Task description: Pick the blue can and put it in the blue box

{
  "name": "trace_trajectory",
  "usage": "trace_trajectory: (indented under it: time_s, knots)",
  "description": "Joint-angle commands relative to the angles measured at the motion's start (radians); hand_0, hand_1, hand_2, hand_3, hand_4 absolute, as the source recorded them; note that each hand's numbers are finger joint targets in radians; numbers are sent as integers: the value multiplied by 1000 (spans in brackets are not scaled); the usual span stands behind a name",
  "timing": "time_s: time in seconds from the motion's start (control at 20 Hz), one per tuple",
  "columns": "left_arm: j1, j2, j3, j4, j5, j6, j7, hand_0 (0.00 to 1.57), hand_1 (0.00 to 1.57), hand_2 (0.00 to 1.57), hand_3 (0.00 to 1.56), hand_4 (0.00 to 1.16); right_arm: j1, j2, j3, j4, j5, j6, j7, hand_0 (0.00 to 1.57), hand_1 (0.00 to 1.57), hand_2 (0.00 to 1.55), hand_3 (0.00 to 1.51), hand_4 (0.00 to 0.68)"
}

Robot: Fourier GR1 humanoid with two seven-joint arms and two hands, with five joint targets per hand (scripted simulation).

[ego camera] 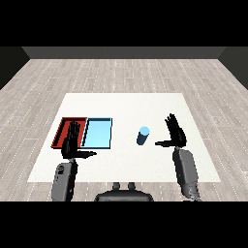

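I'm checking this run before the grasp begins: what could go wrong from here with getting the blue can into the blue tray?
The blue can stands upright and apart from the open right hand; a sideways brush from the thumb could tip it. The light blue tray lies right beside the red tray, so a release too far left might land in red. The left hand hovers by both trays and could obstruct the placement.

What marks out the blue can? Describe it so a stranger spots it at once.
Start at the white table; the red tray and light blue tray lie side by side on its left part. Look right of them, to the open right hand. Just left of that hand stands the blue can, the only upright cylinder, touching nothing else.
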Motion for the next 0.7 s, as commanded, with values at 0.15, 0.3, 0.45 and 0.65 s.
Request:
trace_trajectory:
  time_s: [0.15,0.3,0.45,0.65]
  knots:
    - [-33,19,25,18,31,-28,7,0,0,0,0,0,17,23,21,-27,-15,13,10,0,0,0,0,0]
    - [51,-5,0,-88,21,-5,28,0,0,0,0,0,-53,38,-1,33,-48,-13,36,0,0,0,0,0]
    - [-52,21,45,28,35,-16,2,0,0,0,0,0,4,70,40,-43,-32,-42,57,0,0,0,0,0]
    - [-3,7,22,-57,49,-14,56,0,0,0,0,0,-29,97,22,80,-53,-34,-8,0,0,0,0,0]
